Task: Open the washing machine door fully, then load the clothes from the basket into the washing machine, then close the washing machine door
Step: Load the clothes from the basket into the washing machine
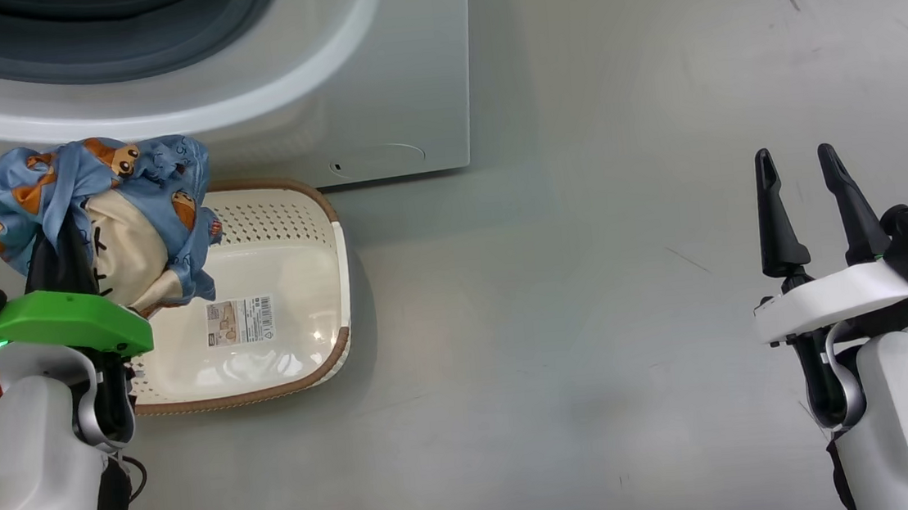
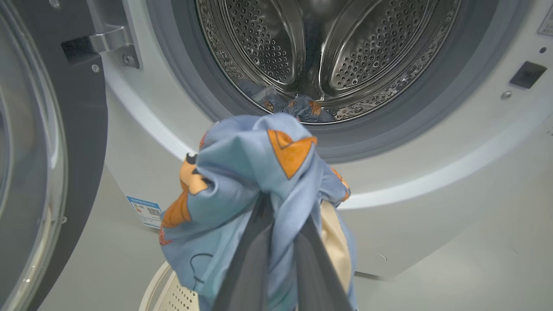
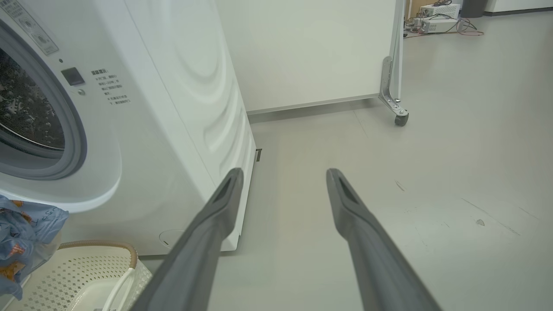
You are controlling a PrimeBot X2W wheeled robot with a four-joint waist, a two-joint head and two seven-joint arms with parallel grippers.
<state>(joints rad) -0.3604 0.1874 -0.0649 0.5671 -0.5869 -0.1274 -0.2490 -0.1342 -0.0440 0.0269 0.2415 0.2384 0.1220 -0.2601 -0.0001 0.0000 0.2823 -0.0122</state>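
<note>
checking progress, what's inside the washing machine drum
Blue bear-print clothes lie at the drum bottom; the grey seal and the left gripper's bundle hide the floor's front.

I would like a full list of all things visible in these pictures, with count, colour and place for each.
washing machine: one, white, behind the basket
washing machine door: one, black rim, clear glass, swung open at the machine's left
drum: one, steel, inside the open mouth
held bundle: one, light blue with orange-brown bears and cream lining, over the basket
second bundle: one, same blue print, in the drum
basket: one, cream-white, brown rim, on the floor
label sticker: one, white, basket bottom
panel on castors: one, white, beyond the machine
floor: grey
left gripper: dark fingers, shut on the held bundle
right gripper: dark fingers, open, over bare floor
</note>
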